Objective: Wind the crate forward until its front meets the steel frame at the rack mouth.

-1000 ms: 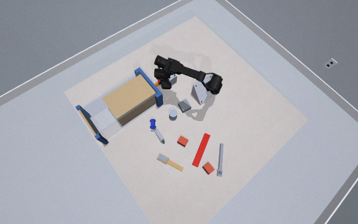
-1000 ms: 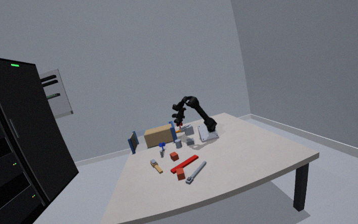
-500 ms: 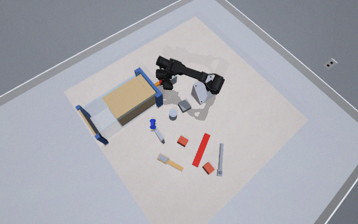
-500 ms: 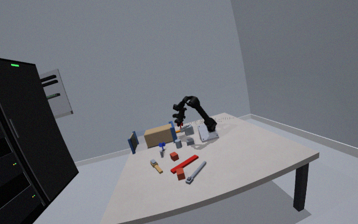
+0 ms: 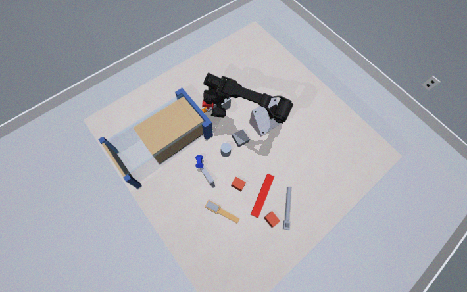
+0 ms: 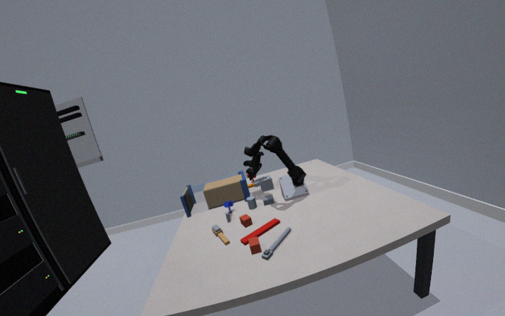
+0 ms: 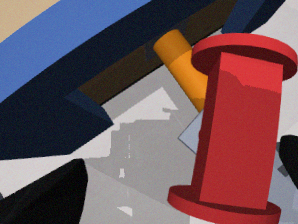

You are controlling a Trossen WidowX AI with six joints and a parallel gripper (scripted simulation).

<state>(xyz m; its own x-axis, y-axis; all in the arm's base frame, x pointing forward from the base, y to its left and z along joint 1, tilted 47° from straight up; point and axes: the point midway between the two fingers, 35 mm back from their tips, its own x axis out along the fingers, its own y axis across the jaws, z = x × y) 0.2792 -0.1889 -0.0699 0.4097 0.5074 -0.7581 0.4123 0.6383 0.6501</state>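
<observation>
The tan crate [image 5: 170, 125] [image 6: 225, 190] sits flat in the clear-panelled cubby, its front close behind the blue frame [image 5: 193, 106] [image 6: 244, 186] at the mouth. I cannot tell whether they touch. An orange part [image 5: 204, 110] [image 6: 251, 185] [image 7: 182, 62] runs between crate and winch. The grey winch [image 5: 225, 104] [image 6: 266, 183] is partly hidden by the arm. The crank's red grip [image 7: 240, 135] stands over it, its key hidden. My gripper [image 5: 210, 103] [image 6: 251, 174] [image 7: 185, 158] is open, its fingers wide apart on either side of the red grip, which is nearer the right finger.
A grey block [image 5: 241, 137] and a grey cylinder [image 5: 225, 149] stand near the cubby mouth. Beyond lie a blue-handled tool [image 5: 198, 161], a wooden-handled tool [image 5: 228, 215], a red bar [image 5: 262, 195], a grey wrench [image 5: 288, 204] and two red blocks [image 5: 238, 183] [image 5: 271, 219].
</observation>
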